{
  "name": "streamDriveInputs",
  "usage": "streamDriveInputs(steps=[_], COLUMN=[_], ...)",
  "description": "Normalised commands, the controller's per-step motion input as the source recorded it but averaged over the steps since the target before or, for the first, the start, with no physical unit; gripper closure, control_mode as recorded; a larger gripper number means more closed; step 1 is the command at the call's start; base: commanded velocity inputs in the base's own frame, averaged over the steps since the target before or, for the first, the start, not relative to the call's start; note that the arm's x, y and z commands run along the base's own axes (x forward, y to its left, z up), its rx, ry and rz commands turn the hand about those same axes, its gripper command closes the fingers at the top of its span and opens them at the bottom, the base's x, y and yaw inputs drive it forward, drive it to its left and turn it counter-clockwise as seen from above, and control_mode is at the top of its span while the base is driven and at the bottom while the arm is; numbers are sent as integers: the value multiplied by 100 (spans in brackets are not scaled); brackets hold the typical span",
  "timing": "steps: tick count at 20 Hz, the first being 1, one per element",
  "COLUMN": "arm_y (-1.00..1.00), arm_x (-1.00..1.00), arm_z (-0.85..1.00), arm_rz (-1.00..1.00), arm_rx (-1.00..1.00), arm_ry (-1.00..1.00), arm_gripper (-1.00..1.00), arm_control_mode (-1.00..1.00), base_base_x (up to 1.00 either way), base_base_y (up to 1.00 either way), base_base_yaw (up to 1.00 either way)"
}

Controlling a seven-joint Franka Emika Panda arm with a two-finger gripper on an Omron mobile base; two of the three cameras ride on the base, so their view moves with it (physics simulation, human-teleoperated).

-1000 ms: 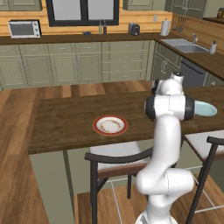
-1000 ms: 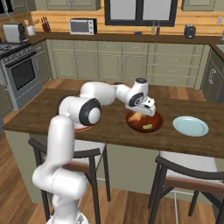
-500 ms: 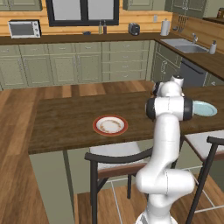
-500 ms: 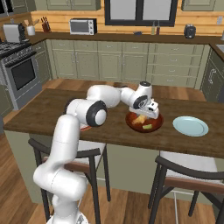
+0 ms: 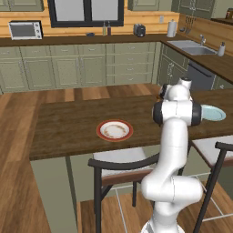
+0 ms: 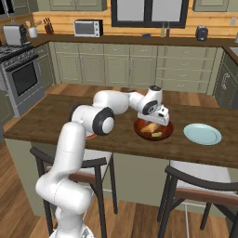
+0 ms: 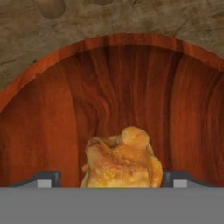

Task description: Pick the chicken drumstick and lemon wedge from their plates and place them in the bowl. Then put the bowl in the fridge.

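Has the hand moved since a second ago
Yes, the hand still hangs over the bowl, but a little closer to the blue plate.

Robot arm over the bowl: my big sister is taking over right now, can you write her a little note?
Gripper: jaws open, one on each side of the chicken drumstick, which lies inside the bowl.
Lemon wedge: a small green piece in the bowl too.
Plates: red-rimmed plate and light blue plate carry no food.
Done: both foods in the bowl.
Left: lift the gripper away, then put the bowl in the fridge.
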Motion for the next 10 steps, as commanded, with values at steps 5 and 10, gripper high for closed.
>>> streamDriveInputs(steps=[5,10], arm_y=[0,4], arm_x=[-13,-75], arm_z=[14,25], arm_rz=[2,14], arm_rx=[0,-4], arm_ry=[0,-9], arm_gripper=[-100,-100], arm_control_mode=[-100,-100], base_base_x=[0,0], base_base_y=[0,0], base_base_yaw=[0,0])
